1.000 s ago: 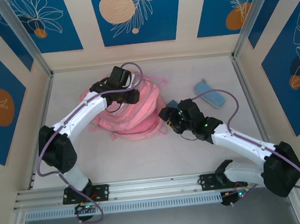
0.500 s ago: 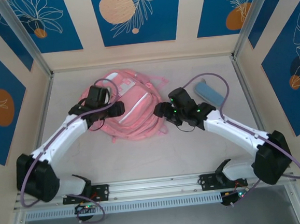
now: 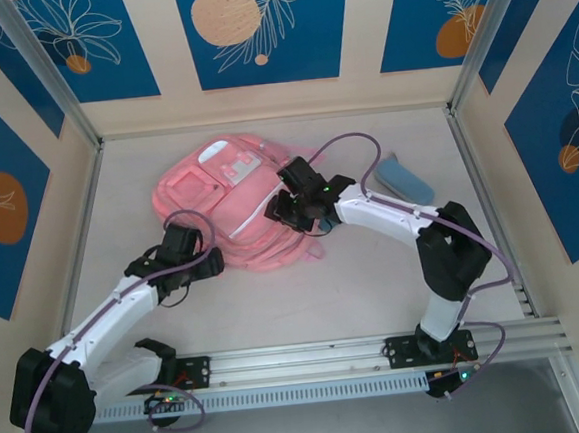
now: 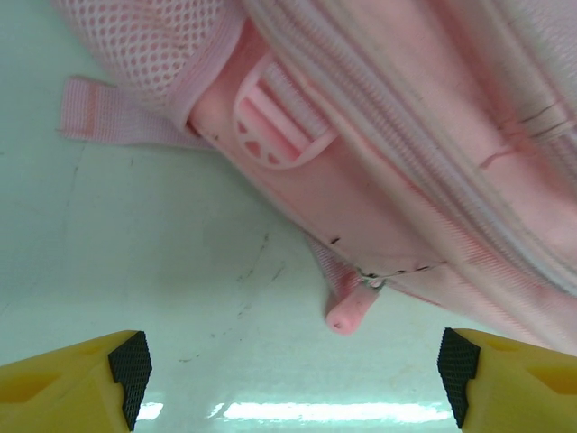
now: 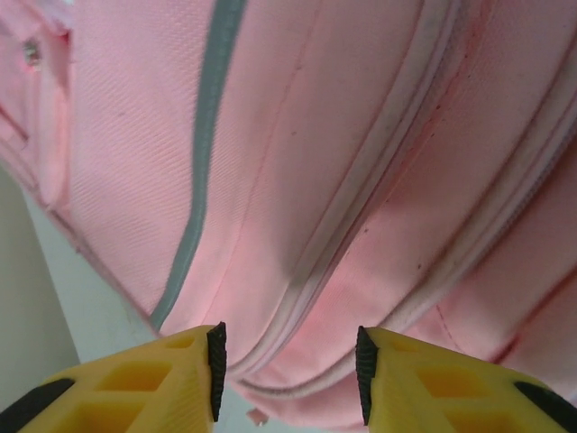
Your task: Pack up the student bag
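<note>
The student bag [image 3: 230,196], a large pink backpack, lies flat on the table at the back centre-left, white patches facing up. My left gripper [image 3: 211,266] hovers low just off the bag's near-left edge, open wide with nothing between its fingers. In the left wrist view the gripper [image 4: 290,374] faces bare table, and a pink zip pull [image 4: 352,311] hangs from the bag [image 4: 406,135] just ahead. My right gripper [image 3: 283,211] sits over the bag's near-right part. Seen from the right wrist, the gripper [image 5: 288,372] is partly open, straddling a pale zip seam [image 5: 361,189] of the bag.
A light-blue pencil case [image 3: 404,179] lies on the table to the right of the bag, behind the right arm. Patterned walls close in the back and sides. Bare table [image 3: 306,295] stretches between the bag and the arm bases.
The bag has gone from bunched up to lying flat. My left gripper opened, let go of it and drew back to the near left. My right gripper moved left onto the bag and narrowed.
</note>
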